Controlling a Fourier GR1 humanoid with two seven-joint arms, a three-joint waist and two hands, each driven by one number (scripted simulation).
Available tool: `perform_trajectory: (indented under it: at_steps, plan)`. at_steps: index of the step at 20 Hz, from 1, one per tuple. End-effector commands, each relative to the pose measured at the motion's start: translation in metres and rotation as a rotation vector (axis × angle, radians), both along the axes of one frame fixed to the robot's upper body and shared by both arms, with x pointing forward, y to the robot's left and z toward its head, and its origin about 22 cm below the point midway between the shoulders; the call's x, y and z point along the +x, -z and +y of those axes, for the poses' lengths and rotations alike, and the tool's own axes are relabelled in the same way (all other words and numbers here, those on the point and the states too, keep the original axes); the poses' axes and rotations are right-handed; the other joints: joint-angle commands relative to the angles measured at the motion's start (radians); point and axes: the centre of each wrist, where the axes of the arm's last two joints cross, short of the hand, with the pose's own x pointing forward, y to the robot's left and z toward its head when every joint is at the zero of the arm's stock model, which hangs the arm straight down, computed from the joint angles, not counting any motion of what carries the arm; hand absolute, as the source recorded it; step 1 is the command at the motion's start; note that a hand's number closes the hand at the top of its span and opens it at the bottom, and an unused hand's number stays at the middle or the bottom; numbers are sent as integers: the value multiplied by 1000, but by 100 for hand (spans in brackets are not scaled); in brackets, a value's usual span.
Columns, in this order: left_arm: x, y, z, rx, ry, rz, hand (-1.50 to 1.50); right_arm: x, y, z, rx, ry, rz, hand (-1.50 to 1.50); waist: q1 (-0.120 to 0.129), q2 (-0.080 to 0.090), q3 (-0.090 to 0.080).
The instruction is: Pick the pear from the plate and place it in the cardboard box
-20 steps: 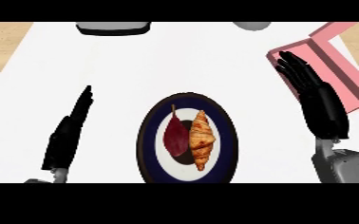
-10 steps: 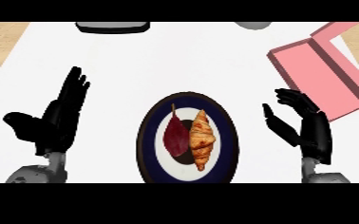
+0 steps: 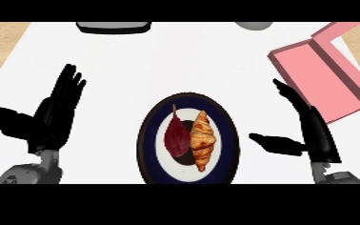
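Note:
A dark red pear lies on the left half of a dark-rimmed plate at the lower centre, touching a croissant on its right. The pink cardboard box lies open at the right edge. My right hand is open to the right of the plate, fingers straight, thumb stretched toward the plate's rim. It touches nothing. My left hand is open at the left, fingers up, well clear of the plate.
A dark flat object sits at the counter's far edge, left of centre. A grey rounded object shows at the far edge, right of centre. Wooden surface appears at the top left corner.
The right hand has dropped back from beside the box to the plate's right side and opened its thumb toward the plate. The left hand has turned palm-out with its thumb spread.

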Motion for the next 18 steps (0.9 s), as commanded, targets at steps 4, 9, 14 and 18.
perform_trajectory:
  at_steps: [4, 9, 14, 18]
  plan:
    - [-3, 1, 1, 4, 11, -12, 0, -1, -61, 20, -183, -237, 318, -150, 8, -1, -1]
    - [-4, -3, -11, -4, 10, -18, 0, 2, -124, 50, -111, -284, 336, -150, 3, 1, 2]
    - [14, -8, -10, -3, -12, -17, 0, 3, -119, 94, -26, -301, 332, -150, 1, 3, 3]
    - [9, 7, 7, -15, 17, -12, 0, 14, -124, 114, -63, -299, 342, -150, 2, 3, 3]
